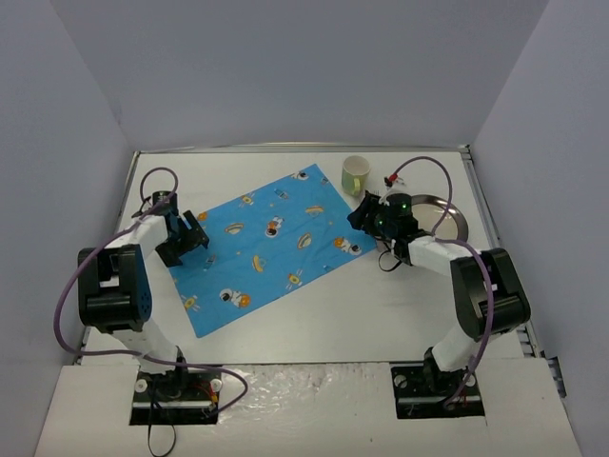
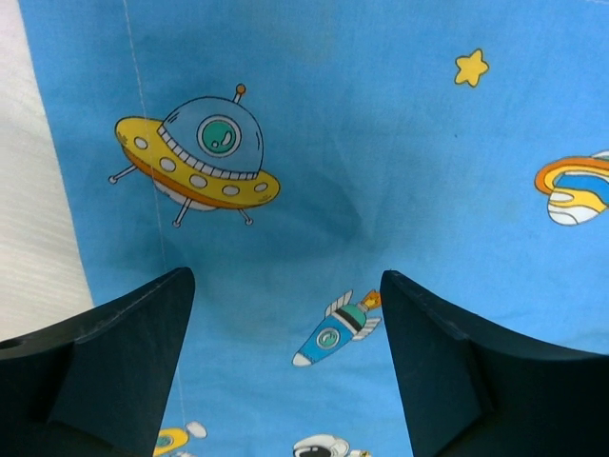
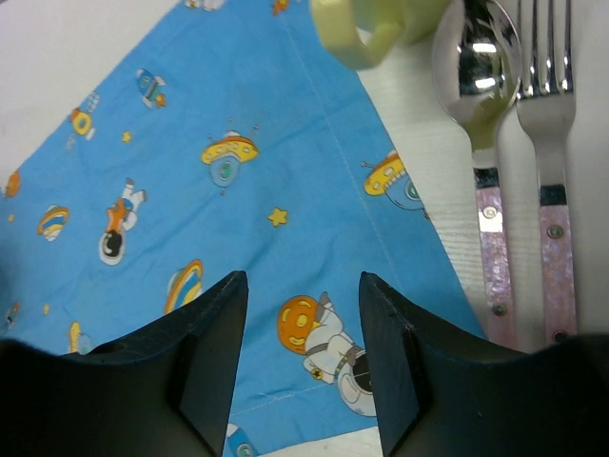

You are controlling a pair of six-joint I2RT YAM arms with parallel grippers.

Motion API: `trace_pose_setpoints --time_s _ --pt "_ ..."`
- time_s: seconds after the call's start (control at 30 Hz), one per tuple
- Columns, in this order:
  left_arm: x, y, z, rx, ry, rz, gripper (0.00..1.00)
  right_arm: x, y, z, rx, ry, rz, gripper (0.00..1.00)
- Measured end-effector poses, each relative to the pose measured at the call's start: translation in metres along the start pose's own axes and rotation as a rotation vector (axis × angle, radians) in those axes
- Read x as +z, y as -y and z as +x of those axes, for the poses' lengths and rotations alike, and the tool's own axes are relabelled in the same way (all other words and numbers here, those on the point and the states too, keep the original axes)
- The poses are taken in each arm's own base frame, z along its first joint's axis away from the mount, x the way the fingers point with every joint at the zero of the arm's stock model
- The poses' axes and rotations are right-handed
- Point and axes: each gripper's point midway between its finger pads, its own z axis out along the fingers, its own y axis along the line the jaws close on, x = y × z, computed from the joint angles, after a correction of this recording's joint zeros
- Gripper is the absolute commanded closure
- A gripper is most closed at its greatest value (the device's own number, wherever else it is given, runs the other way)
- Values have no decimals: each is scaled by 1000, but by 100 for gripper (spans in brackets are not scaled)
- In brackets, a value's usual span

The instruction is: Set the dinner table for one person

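The white dinner table (image 1: 381, 305) carries a blue cartoon-print placemat (image 1: 271, 243), lying flat and turned at an angle. My left gripper (image 1: 195, 238) hovers over the mat's left corner. In the left wrist view the left gripper (image 2: 285, 276) is open, with only the blue cloth (image 2: 381, 143) between its fingers. My right gripper (image 1: 360, 217) is over the mat's right corner. In the right wrist view the right gripper (image 3: 303, 278) is open above the cloth (image 3: 238, 190) and holds nothing.
A pale yellow cup (image 1: 355, 173) stands just past the mat's far corner. A metal plate (image 1: 447, 214) lies behind the right arm, partly hidden by it. A spoon (image 3: 481, 57) and a fork (image 3: 547, 76) with pink handles lie side by side right of the mat.
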Motion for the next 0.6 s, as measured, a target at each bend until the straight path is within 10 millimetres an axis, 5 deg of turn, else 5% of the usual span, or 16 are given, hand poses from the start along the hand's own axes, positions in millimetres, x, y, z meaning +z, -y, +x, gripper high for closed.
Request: trace_pose_setpoints --time_s 0.13,0.3,0.6 --pt "-23 5 -7 6 39 25 23 -9 -21 -10 -22 6 -39 53" --pt "-49 11 -17 7 116 73 23 -11 -23 14 -1 -63 -42 53" --pt "-4 -15 28 -24 -33 -14 23 -21 4 69 49 -168 25 53"
